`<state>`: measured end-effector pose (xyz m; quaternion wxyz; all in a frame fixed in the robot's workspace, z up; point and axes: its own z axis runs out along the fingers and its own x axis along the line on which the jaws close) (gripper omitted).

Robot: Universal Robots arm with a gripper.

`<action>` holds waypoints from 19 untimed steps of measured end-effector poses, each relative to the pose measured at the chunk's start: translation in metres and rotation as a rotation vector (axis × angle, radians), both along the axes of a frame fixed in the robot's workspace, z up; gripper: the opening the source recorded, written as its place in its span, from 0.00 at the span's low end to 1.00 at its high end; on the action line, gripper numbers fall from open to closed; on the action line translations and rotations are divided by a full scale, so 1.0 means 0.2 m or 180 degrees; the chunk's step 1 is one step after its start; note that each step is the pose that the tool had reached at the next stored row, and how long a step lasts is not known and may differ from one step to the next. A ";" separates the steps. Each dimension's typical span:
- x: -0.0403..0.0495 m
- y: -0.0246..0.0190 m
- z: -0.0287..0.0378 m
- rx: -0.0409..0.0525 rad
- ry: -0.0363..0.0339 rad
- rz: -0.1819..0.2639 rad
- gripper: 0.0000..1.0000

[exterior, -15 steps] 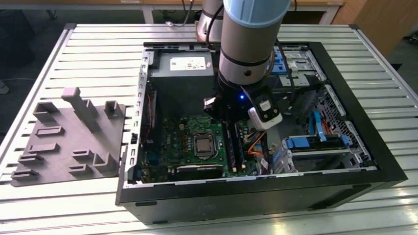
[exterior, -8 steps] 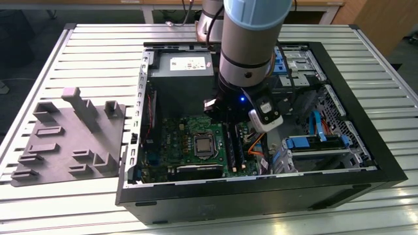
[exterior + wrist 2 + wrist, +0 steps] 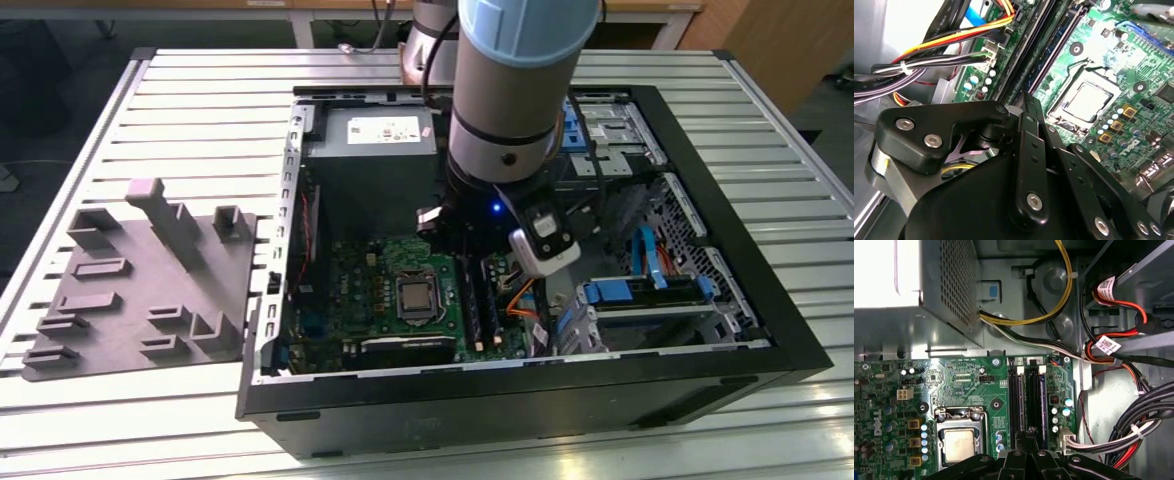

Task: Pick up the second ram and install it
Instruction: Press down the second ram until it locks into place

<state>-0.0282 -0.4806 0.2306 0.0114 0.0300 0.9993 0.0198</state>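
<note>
My gripper is down inside the open computer case, over the memory slots at the edge of the green motherboard. Its black fingers are shut together with nothing visible between them. Their tips sit over the second ram, a long dark stick standing upright in its slot. Another dark stick stands in the slot beside it. In the exterior view both sticks show just below the gripper.
A silver processor sits beside the slots. Bundled cables crowd the other side. The power supply fills the case's back, with drive bays on the exterior view's right. A grey tray lies outside the case on the slatted table.
</note>
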 end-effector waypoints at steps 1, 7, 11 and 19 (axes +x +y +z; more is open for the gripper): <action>0.000 -0.003 0.000 0.0000 0.0000 0.0000 0.11; 0.000 -0.021 0.000 0.0000 0.0000 0.0000 0.11; 0.000 -0.032 0.000 0.0000 0.0000 0.0000 0.11; 0.000 -0.056 0.000 0.0000 0.0000 0.0000 0.11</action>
